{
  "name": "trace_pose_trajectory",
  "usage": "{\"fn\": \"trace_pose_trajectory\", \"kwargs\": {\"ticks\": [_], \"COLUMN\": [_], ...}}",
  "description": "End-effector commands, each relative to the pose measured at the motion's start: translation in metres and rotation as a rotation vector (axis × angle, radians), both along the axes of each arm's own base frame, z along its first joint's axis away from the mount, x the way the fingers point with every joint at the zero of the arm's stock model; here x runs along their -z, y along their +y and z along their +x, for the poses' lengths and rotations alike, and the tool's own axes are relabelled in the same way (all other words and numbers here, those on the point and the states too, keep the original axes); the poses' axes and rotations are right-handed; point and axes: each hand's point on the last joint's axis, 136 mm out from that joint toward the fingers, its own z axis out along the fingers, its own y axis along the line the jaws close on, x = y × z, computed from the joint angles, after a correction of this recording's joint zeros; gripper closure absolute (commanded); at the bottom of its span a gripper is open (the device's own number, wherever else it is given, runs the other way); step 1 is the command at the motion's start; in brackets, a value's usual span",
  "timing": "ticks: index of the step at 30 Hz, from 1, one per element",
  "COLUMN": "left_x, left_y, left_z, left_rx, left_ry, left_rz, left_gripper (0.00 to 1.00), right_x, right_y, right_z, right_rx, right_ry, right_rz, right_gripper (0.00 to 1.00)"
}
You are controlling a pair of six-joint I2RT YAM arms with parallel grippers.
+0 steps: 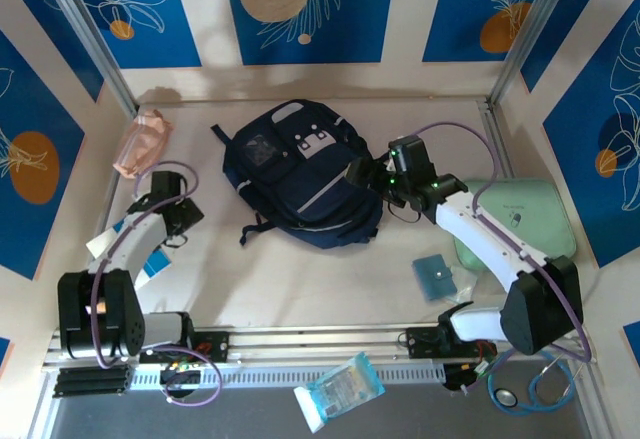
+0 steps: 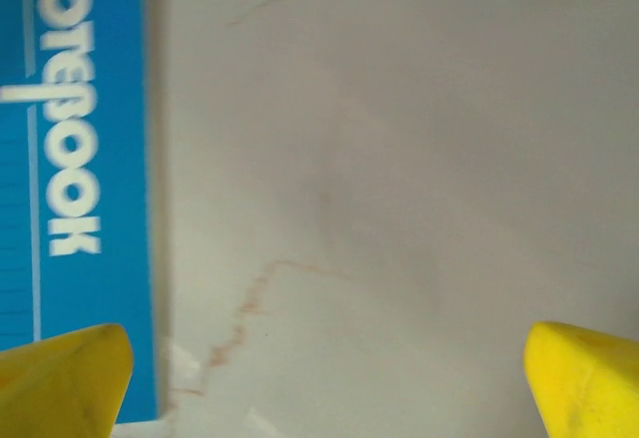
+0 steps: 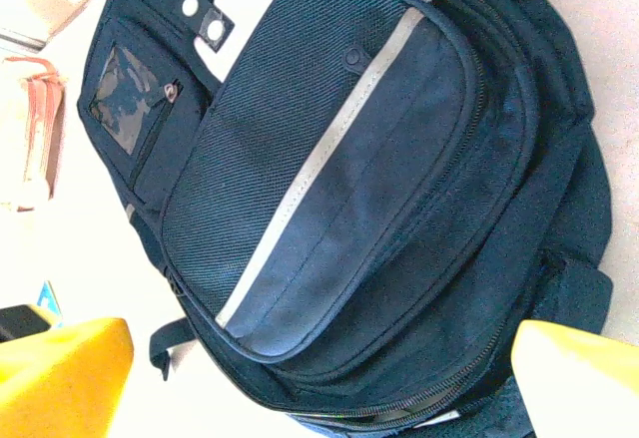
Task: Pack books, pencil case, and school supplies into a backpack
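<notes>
1. Navy fabric marked out the backpack, which lay flat toward the far edge of the tabletop with its front pockets up. Its main zip looked parted along the near edge
2. The right claw hung at the backpack's right side, its yellow fingers spread wide and pinching nothing. Seen from its wrist, the striped front pocket lay just ahead between the tips, a placing that probably suited a reach for a zip
3. The left claw sat low near the left edge, spread just as wide and empty. The blue notebook lay flat with its edge under one fingertip; the rest of the gap was over bare tabletop, and I could not tell whether they touched
4. The pink pencil case sat by the far-left corner, well apart from both claws
5. The teal pad lay toward the right edge, beside the mint case
</notes>
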Motion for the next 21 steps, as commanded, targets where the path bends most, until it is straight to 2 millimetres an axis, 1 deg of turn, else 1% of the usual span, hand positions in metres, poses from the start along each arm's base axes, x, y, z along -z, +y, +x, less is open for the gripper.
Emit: {"fn": "trace_pose_trajectory", "kwargs": {"ticks": [1,4,9,13,16,21], "left_x": [-0.003,0.005,0.014,0.024,0.032,0.041], "left_y": [0.012,0.028,0.055,0.070,0.073,0.063], "left_z": [0.014,0.014,0.017,0.015,0.015,0.017], "left_rx": [-0.066,-0.110,-0.143,-0.158,-0.158,-0.139], "left_ry": [-0.093,-0.086,-0.065,-0.022,-0.012,-0.020], "left_rz": [-0.076,-0.093,-0.125,-0.138,-0.164,-0.220], "left_gripper": [0.01,0.00,0.00,0.00,0.00,0.01], "right_x": [-0.012,-0.014,-0.015,-0.013,-0.012,-0.011], "right_y": [0.016,0.020,0.018,0.017,0.017,0.017], "right_z": [0.001,0.001,-0.001,-0.001,0.001,0.003], "right_rx": [-0.044,-0.058,-0.060,-0.064,-0.058,-0.049], "right_ry": [-0.012,-0.018,-0.024,-0.020,-0.010,-0.007], "right_rz": [0.038,0.044,0.033,0.030,0.040,0.047], "right_gripper": [0.03,0.03,0.03,0.03,0.03,0.03]}}
